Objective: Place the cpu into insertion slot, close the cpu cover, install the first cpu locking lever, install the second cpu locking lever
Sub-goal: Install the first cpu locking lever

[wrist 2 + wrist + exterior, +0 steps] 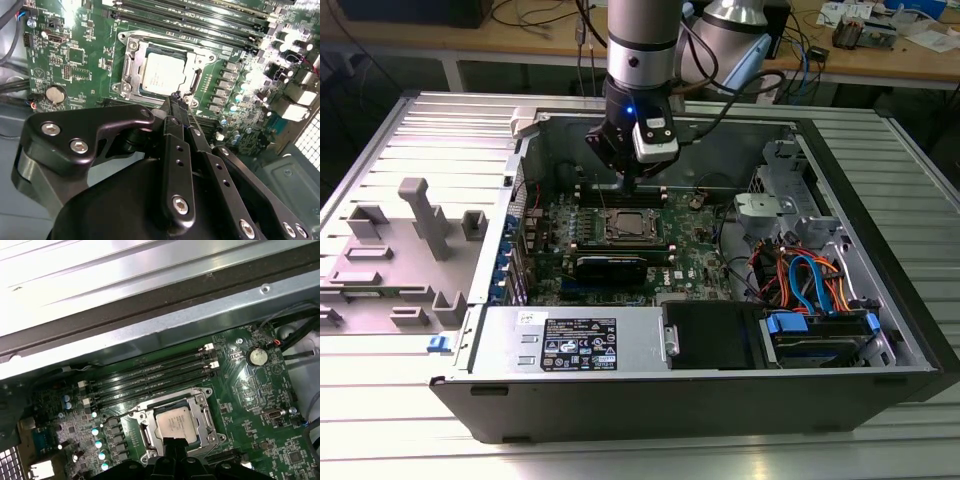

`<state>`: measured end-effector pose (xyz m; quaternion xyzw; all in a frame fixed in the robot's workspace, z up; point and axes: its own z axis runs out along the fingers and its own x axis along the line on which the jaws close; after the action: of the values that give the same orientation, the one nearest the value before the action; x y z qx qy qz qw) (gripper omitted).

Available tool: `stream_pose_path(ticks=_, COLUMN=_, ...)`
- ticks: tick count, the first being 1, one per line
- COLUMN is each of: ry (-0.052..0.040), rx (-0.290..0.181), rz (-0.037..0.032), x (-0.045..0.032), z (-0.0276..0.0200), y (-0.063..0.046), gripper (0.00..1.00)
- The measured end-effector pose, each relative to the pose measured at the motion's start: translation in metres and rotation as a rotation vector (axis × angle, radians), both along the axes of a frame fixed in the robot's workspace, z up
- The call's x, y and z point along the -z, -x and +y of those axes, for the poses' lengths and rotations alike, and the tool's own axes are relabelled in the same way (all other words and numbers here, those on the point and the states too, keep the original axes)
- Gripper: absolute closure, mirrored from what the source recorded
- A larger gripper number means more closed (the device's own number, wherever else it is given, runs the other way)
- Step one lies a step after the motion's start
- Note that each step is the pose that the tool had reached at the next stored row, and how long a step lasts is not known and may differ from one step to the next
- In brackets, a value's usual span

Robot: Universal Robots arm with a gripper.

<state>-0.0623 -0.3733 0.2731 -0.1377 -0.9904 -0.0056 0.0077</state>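
Pincer [176, 97] narrow, fingers [177, 150] drawn together, nothing seen between them. Tip hovers in the air clearly above the insertion slot [199, 79], not touching it. Tip also seen in the first wrist view [175, 441] and in the exterior view [626, 188], arm coming straight down into the open computer case [720, 400].

Cpu [162, 75] lies flat in the slot, silver top up. Cpu cover [131, 67] lies down around it, chip showing through the window. Same in the first wrist view: cpu [175, 424], cover [146, 430]. Lever positions too hard to make out.

Beyond the socket on the green board [250, 395]: long black memory slots [150, 375], coin battery [257, 356] off to one side. Then the case wall [150, 322].

The case rests on a slatted metal counter [420, 130]; grey fixture [425, 215] on it at the exterior view's left.
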Motion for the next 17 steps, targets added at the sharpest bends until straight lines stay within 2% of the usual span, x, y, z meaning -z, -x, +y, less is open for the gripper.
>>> stream_pose_path(ticks=3, ry=0.0001, rx=-0.017, rz=-0.0051, x=0.0, z=-0.0002, y=0.0002, gripper=0.89)
stream_pose_path(ticks=5, ry=0.0001, rx=-0.032, rz=-0.0117, x=-0.0001, z=-0.0006, y=0.0007, gripper=0.89)
stream_pose_path(ticks=7, ry=0.0003, rx=-0.049, rz=-0.0266, x=0.0, z=-0.0009, y=0.0011, gripper=0.89)
stream_pose_path(ticks=9, ry=0.0004, rx=-0.052, rz=-0.0344, x=0.0001, z=-0.0008, y=0.0011, gripper=0.89)
stream_pose_path(ticks=12, ry=0.0005, rx=-0.053, rz=-0.0359, x=0.0001, z=-0.0009, y=0.0012, gripper=0.89)
stream_pose_path(ticks=17, ry=-0.0005, rx=-0.106, rz=-0.0359, x=-0.0023, z=-0.0009, y=0.0021, gripper=0.89)
